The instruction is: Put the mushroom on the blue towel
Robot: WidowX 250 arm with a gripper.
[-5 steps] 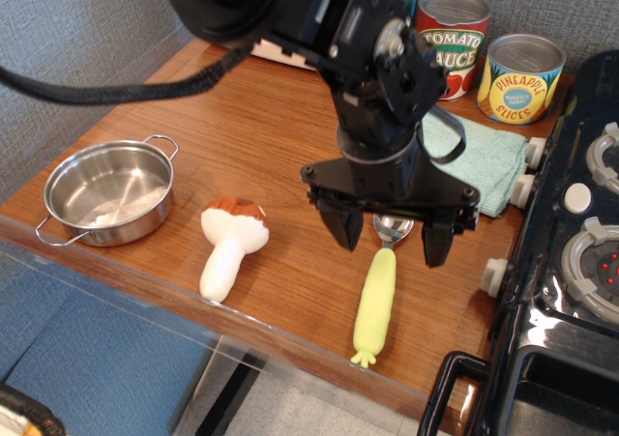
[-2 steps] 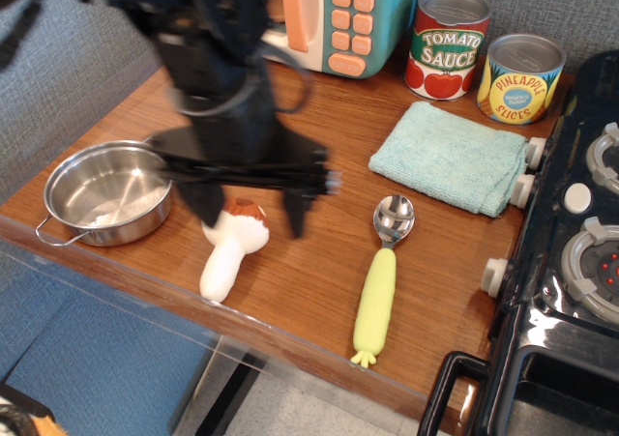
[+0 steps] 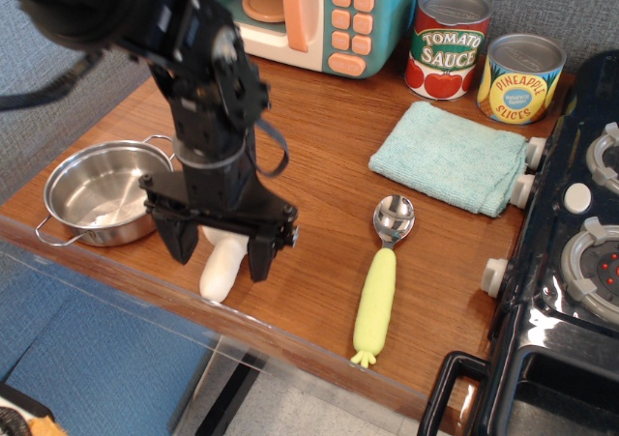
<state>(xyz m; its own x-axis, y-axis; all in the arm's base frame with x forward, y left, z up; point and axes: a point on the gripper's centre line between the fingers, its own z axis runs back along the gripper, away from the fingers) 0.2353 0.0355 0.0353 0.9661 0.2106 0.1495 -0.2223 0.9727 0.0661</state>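
The mushroom [image 3: 220, 270] lies on the wooden table near its front edge. Only its white stem shows; the cap is hidden under my gripper. My gripper [image 3: 221, 257] is open and stands over the mushroom, one finger on each side of the stem. Whether the fingers touch it I cannot tell. The blue towel [image 3: 450, 156] lies folded at the right rear, in front of two cans, well apart from the gripper.
A steel pot [image 3: 104, 190] sits left of the gripper. A yellow-handled spoon [image 3: 380, 281] lies to its right. A toy microwave [image 3: 314, 11], tomato sauce can [image 3: 450, 42] and pineapple can [image 3: 522, 76] stand at the back. A black stove [image 3: 571, 252] borders the right side.
My arm has swung from above the spoon leftward to the mushroom, then lowered so the open fingers now straddle the mushroom's stem. The mushroom, spoon and towel have not moved.
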